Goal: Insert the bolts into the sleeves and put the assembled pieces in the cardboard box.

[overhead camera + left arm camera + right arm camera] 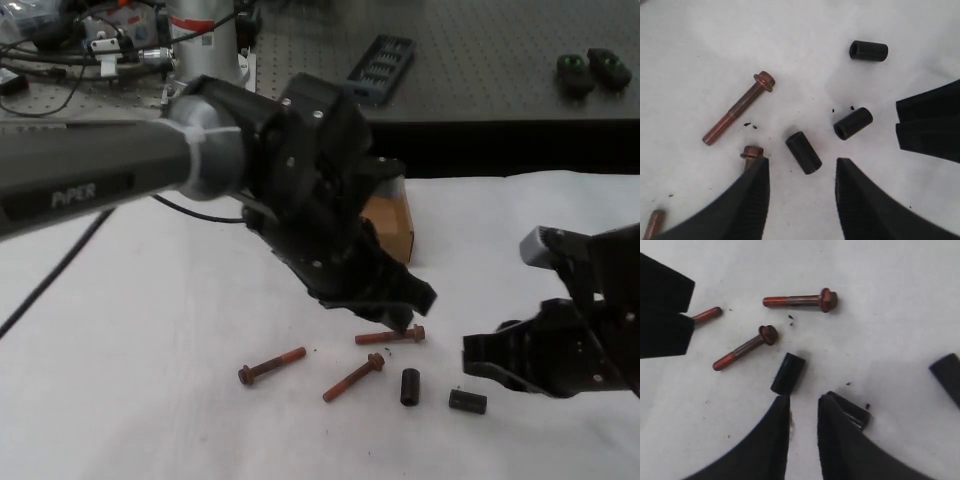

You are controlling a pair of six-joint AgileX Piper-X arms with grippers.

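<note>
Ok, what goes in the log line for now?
left gripper: open near sleeve | right gripper: mostly shut | bolts: loose, none inserted | cardboard box: partly hidden

Bright, even light from above, with soft shadows.
The white cloth (150, 400) is very bright and almost washed out in both wrist views. The bolts (740, 112) and the sleeves (803, 152) cast only faint, short shadows close beside them. There is no hard glare. Beyond the cloth's far edge the bench (480, 60) looks dimmer and grey.
</note>
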